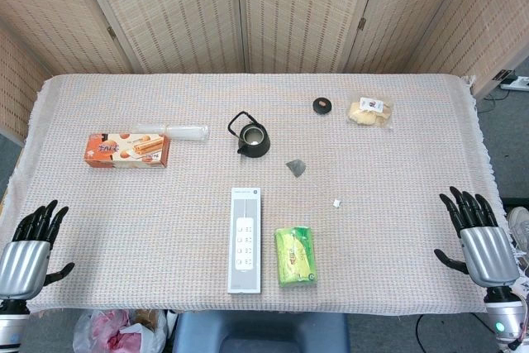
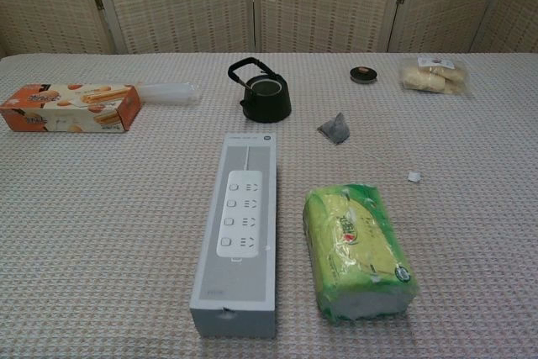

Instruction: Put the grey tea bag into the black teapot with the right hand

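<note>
Nothing is done yet: the grey tea bag (image 1: 295, 167) lies just right of the lidless black teapot (image 1: 251, 136), and the right hand (image 1: 477, 233) waits far off, fingers spread and empty.

From the head view we look steeply down on the whole counter (image 1: 413, 270), far edge and folding screen (image 1: 248, 14) at the top, with the left hand (image 1: 31, 241) and right hand (image 1: 479, 233) at the near corners. From the chest view we sit lower and closer, facing forward across the cloth at a shallow angle, and see neither hand. Both views share the teapot (image 1: 251, 135) (image 2: 265, 92), power strip box (image 1: 245, 240) (image 2: 239, 229), green packet (image 1: 295, 255) (image 2: 357, 250) and biscuit box (image 1: 127, 150) (image 2: 71, 107).
</note>
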Action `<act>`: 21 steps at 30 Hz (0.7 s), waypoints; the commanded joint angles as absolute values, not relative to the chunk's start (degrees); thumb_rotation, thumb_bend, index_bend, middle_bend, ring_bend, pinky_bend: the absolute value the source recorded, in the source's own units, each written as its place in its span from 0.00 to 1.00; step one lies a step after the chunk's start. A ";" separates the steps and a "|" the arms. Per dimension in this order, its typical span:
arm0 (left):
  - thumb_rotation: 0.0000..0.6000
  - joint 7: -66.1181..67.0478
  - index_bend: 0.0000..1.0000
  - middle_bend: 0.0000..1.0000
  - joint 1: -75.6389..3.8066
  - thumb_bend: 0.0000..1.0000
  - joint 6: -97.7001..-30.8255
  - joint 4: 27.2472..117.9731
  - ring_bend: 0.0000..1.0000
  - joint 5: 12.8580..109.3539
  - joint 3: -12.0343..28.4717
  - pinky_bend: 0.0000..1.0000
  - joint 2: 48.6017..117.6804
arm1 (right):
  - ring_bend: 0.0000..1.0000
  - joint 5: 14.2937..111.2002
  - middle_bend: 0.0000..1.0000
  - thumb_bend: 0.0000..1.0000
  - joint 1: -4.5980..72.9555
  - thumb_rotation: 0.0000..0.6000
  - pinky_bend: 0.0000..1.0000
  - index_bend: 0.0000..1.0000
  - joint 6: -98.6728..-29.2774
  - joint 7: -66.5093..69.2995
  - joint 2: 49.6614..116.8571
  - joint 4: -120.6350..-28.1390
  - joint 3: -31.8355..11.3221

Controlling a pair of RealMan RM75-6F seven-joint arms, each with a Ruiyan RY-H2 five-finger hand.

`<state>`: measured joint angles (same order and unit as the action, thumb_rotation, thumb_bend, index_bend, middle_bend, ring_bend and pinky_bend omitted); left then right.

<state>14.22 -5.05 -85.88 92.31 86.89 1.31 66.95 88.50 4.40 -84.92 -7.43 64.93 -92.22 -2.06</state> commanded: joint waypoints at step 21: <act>1.00 10.44 0.00 0.00 -4.55 0.14 -87.10 93.16 0.00 90.48 -0.04 0.15 65.07 | 0.00 89.68 0.00 0.14 7.85 1.00 0.00 0.16 -80.23 -5.95 63.27 -93.21 -2.27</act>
